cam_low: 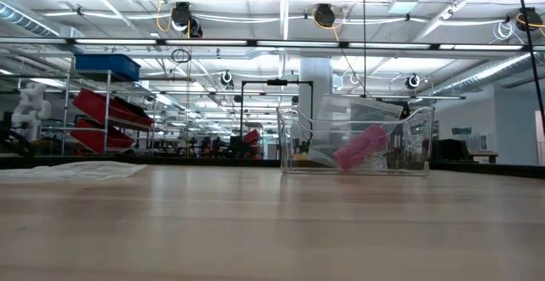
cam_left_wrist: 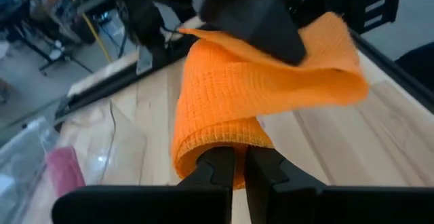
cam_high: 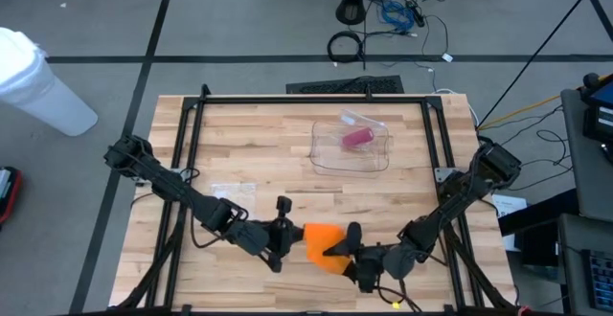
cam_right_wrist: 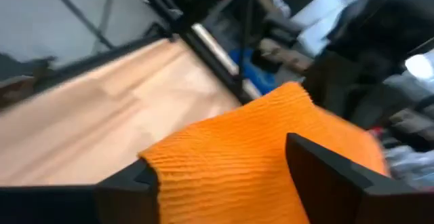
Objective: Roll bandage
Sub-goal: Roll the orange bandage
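An orange bandage (cam_high: 324, 244) hangs between my two grippers near the table's near edge. In the left wrist view part of it is wound into a roll (cam_left_wrist: 217, 108), and a loose flap (cam_left_wrist: 319, 61) spreads away from it. My left gripper (cam_high: 285, 236) is shut on the roll from the table's left. My right gripper (cam_high: 351, 247) comes from the right and is open, its fingers (cam_right_wrist: 325, 176) standing wide apart with the flap (cam_right_wrist: 237, 163) between them. The low view shows neither gripper nor the bandage. My left gripper (cam_left_wrist: 234, 173) has its shut fingers at the roll's near end (cam_left_wrist: 203, 146), where the wound cloth wraps around their tips. The fingers come nearly level from the table's left, along the roll's axis. The roll is lifted clear of the table. My right gripper has one finger (cam_left_wrist: 258, 20) lying on the flap's upper face (cam_left_wrist: 305, 47), coming from the table's right. Its other finger is hidden behind the cloth there. The jaws stand apart and do not pinch the flap.
A clear plastic bin (cam_high: 330, 163) (cam_low: 417, 136) holding a pink roll (cam_high: 357, 139) (cam_low: 359, 146) stands at the table's far middle. A clear wrapper (cam_high: 230, 192) (cam_low: 77, 169) lies left of centre. Black frame rails (cam_high: 316, 99) run around the table.
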Motion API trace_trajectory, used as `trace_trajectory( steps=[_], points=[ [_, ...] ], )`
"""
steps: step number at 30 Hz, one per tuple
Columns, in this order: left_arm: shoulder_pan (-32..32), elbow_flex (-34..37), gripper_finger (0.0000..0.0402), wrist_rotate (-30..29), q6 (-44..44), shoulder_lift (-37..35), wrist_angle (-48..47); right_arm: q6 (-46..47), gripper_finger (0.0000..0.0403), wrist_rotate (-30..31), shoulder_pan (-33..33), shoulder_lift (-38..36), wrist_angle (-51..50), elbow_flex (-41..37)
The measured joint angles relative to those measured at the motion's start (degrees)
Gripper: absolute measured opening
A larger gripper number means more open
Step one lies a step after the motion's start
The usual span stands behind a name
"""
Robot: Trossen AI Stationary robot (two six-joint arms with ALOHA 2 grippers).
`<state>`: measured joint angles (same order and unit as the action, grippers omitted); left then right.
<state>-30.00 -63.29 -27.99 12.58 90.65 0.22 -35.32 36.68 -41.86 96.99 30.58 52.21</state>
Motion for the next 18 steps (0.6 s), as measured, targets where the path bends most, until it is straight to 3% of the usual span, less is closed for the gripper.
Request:
trace_trajectory(
  steps=[8,10,16,18],
  points=[
    [0.6,0.0,0.0013,-1.0,1.5,0.0,2.2,-27.7,0.0256,10.3,-3.7,0.0,10.8,0.0],
    [0.8,0.0,0.0013,-1.1,2.1,0.0,2.8,-30.9,0.0258,13.5,-3.6,0.0,8.5,0.0],
    [1.6,-0.1,0.0013,-1.1,4.6,0.0,6.3,-40.1,0.0256,14.6,-3.3,0.0,7.0,0.0],
    [1.6,-0.1,0.0013,-1.2,6.1,0.0,7.4,-44.4,0.0254,18.0,-3.4,0.0,6.9,0.0]
  ],
)
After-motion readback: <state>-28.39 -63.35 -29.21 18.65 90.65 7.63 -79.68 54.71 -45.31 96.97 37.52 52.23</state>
